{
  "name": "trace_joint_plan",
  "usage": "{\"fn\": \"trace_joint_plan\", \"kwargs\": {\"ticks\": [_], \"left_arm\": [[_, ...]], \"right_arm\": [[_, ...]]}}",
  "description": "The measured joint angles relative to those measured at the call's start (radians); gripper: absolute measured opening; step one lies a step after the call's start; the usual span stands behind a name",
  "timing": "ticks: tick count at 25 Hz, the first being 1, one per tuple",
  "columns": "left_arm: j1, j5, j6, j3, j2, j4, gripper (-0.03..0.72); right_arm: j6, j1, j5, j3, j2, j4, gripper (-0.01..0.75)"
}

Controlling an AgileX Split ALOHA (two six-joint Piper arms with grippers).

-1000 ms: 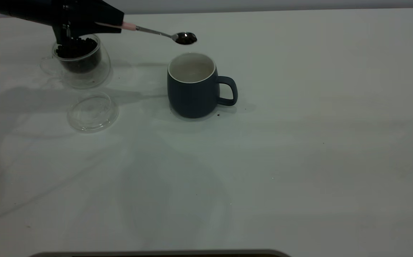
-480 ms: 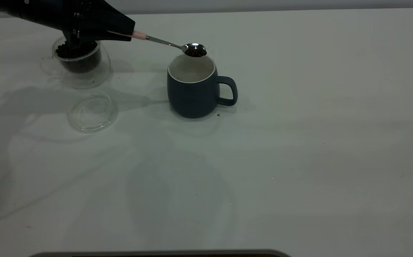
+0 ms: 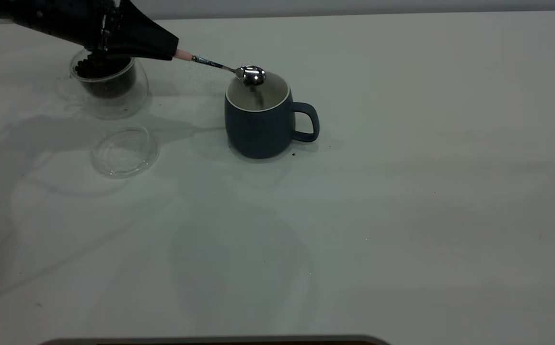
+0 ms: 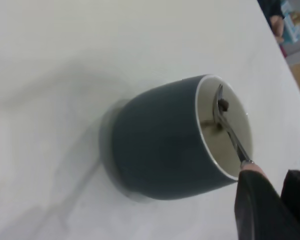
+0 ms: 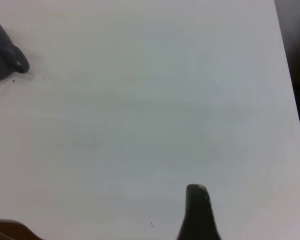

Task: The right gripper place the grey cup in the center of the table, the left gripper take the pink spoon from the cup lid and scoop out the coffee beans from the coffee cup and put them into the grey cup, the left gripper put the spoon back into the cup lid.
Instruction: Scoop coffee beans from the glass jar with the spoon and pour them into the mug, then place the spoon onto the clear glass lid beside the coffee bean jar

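The grey cup (image 3: 258, 125) stands upright near the middle of the table (image 3: 402, 191), its handle to the right. My left gripper (image 3: 169, 48) is shut on the pink spoon (image 3: 220, 65) by its handle. The spoon's bowl is tipped over the cup's mouth and looks shiny and nearly empty. In the left wrist view the spoon (image 4: 231, 131) reaches inside the cup (image 4: 160, 142), with one dark bean at its bowl; my left gripper (image 4: 260, 180) grips the handle end. The coffee cup (image 3: 109, 96) holds the coffee beans (image 3: 100, 71) behind the gripper. The cup lid (image 3: 124, 151) lies empty. My right gripper (image 5: 197, 210) hovers far right of the cup (image 5: 2, 50).
A few dark specks lie on the table by the grey cup's base. The table's right edge shows in the right wrist view. A dark rim runs along the table's near edge.
My left gripper has lowered the spoon a little over the cup's mouth and tipped it. The beans that filled the spoon's bowl have left it.
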Motion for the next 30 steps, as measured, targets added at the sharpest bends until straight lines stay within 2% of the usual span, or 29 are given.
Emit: {"fn": "trace_joint_plan", "kwargs": {"ticks": [5,9,18,23,30], "left_arm": [[0.0,-0.002,0.181,0.0,0.0,0.0,0.119],[0.0,0.006,0.235,0.0,0.0,-0.004,0.119],[0.011,0.11,0.056,0.0,-0.05,0.01,0.119],[0.086,0.127,-0.02,0.034,-0.134,0.045,0.119],[0.238,0.127,0.011,0.276,-0.261,0.015,0.119]], "right_arm": [[0.0,0.0,0.0,0.0,0.0,0.0,0.588],[0.0,0.0,0.0,0.0,0.0,0.0,0.588],[0.0,0.0,0.0,0.0,0.0,0.0,0.588],[0.0,0.0,0.0,0.0,0.0,0.0,0.588],[0.0,0.0,0.0,0.0,0.0,0.0,0.588]]}}
